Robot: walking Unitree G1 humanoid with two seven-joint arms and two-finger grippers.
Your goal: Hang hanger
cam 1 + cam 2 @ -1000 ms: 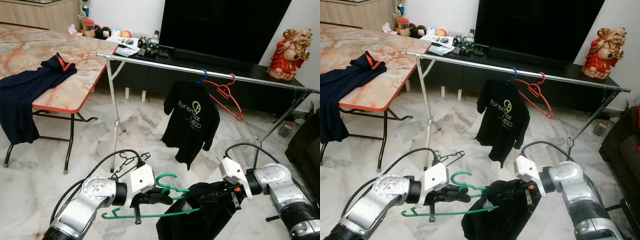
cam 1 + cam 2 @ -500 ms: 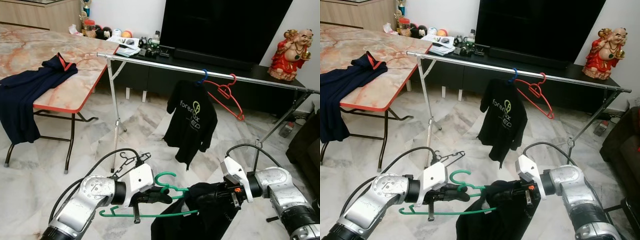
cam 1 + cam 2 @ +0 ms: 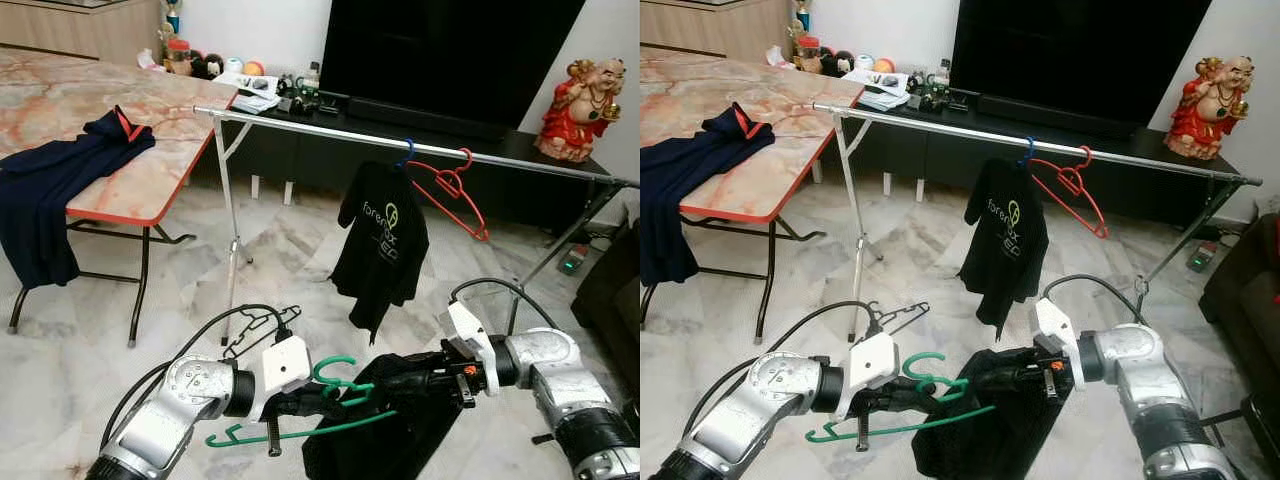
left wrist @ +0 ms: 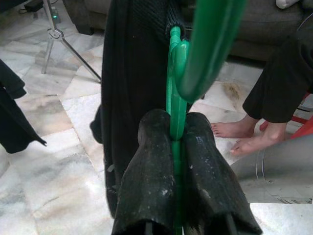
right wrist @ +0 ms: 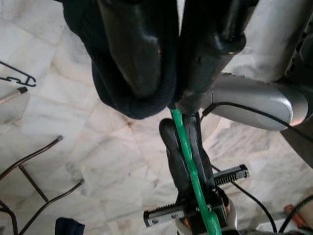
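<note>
Lower centre, your left gripper (image 3: 318, 402) clamps the green hanger (image 3: 340, 385) steady while your right gripper (image 3: 420, 378) pinches the black garment (image 3: 400, 430) onto it

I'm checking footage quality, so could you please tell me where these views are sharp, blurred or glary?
Left eye view: evenly lit and sharp, with soft glare on the marble floor. Left wrist view: the green hanger hook is blurred close to the lens, and the fingers are sharp. Right wrist view: the fingers loom dark and soft.

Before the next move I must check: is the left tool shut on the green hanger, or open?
Shut. In the left wrist view both fingers of the left tool press against the green hanger between them.
</note>
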